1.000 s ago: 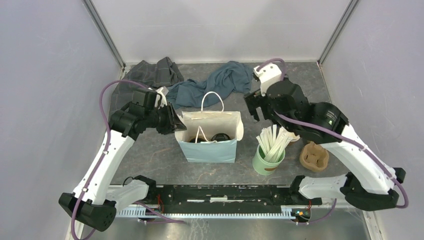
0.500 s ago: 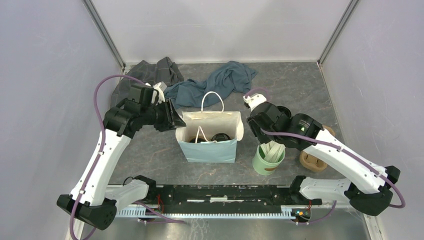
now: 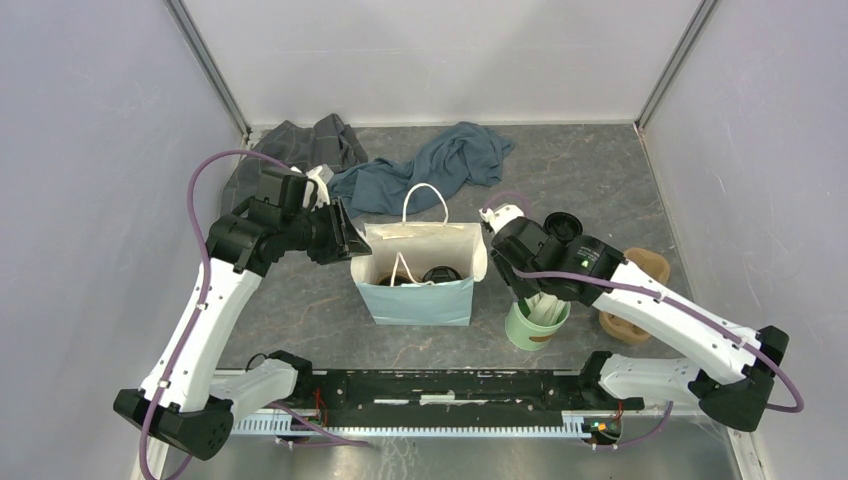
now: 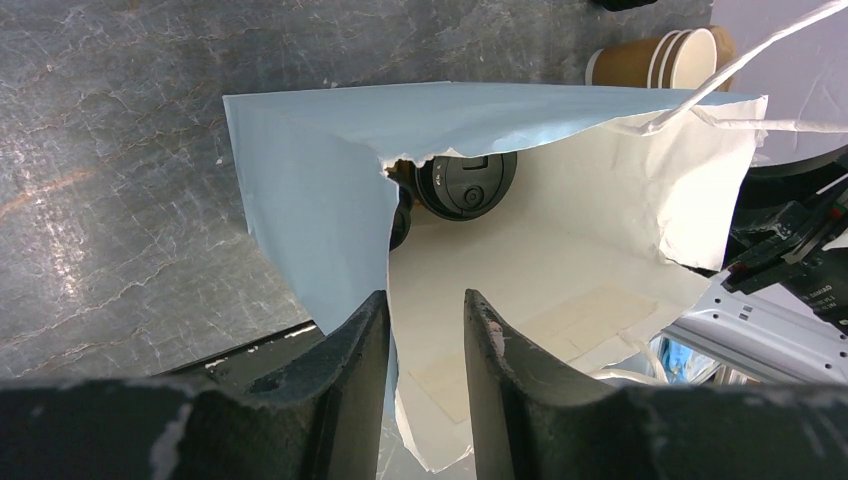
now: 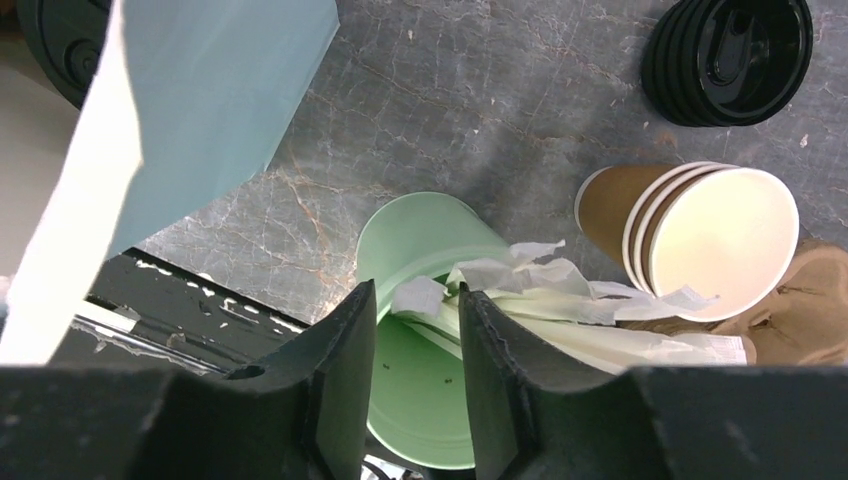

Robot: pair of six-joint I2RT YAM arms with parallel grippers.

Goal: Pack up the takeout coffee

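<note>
Two takeout coffee cups stand inside the pale blue paper bag [image 3: 420, 300]; only their black lids show, one full [image 4: 465, 185] [image 3: 437, 273], the other [image 4: 401, 222] half behind the torn bag wall. My left gripper [image 3: 349, 240] [image 4: 425, 298] is at the bag's left wall, open; the wall runs between its jaws, one finger outside and one inside. My right gripper [image 5: 415, 290] hangs over the green cup [image 3: 535, 325] [image 5: 420, 230] of paper-wrapped stirrers [image 5: 600, 340], right of the bag. Its jaws stand narrowly apart, a wrapper tip between them.
A stack of lidless brown cups [image 5: 700, 230] [image 4: 660, 60] and a stack of black lids [image 5: 730, 55] lie beside the green cup. A brown cardboard carrier [image 3: 618, 325] sits at right. A blue cloth [image 3: 440, 160] and a grey cloth [image 3: 300, 145] lie behind the bag.
My right arm came down over the green cup, and its jaws narrowed. The left gripper shifted slightly at the bag's wall.
</note>
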